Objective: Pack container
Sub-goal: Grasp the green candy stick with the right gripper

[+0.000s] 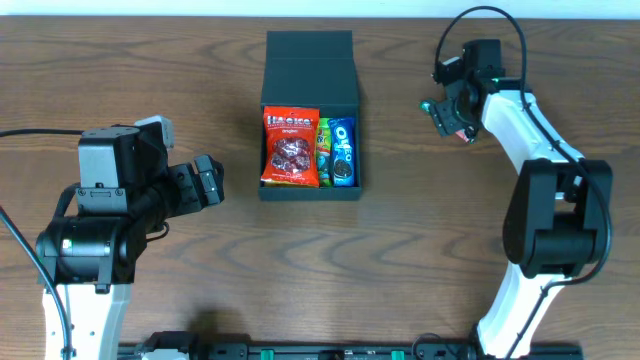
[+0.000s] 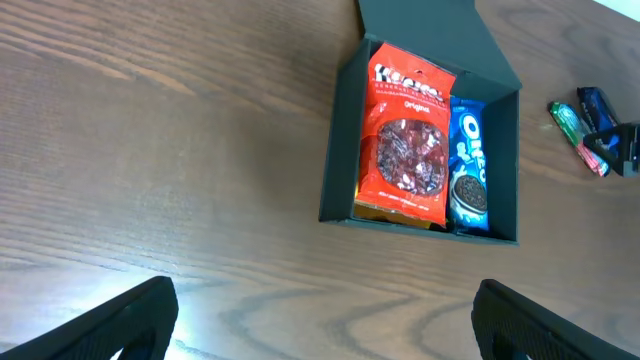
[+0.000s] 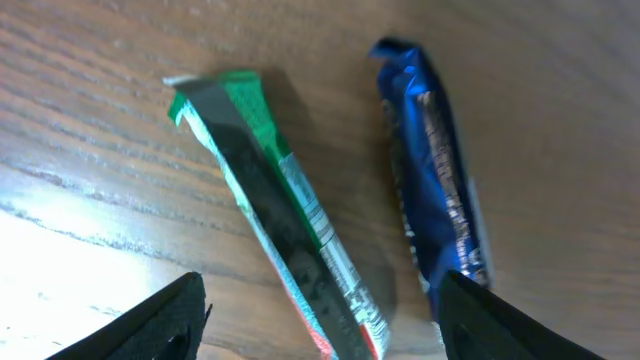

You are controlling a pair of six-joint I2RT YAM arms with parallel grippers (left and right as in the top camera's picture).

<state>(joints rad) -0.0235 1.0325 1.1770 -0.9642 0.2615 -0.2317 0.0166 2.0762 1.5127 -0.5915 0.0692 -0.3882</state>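
Observation:
The container point(image 1: 310, 65) is a dark box at the table's centre back, its flap lid open and lying back. Inside are a red snack packet point(image 1: 291, 148), a green packet point(image 1: 323, 150) and a blue Oreo pack point(image 1: 342, 150). In the left wrist view the container point(image 2: 338, 150) shows the red packet point(image 2: 408, 135) and the Oreo pack point(image 2: 468, 172). My right gripper point(image 3: 320, 330) is open, low over a green snack bar point(image 3: 275, 210) that lies between its fingers, with a blue snack bar point(image 3: 430, 190) by its right finger. My left gripper point(image 2: 320, 320) is open and empty, left of the container.
The two bars lie on bare wood to the right of the container, also in the left wrist view: the green bar point(image 2: 570, 125) and the blue bar point(image 2: 597, 103). The right arm's base point(image 1: 555, 220) stands at front right, the left arm's base point(image 1: 95, 230) at front left.

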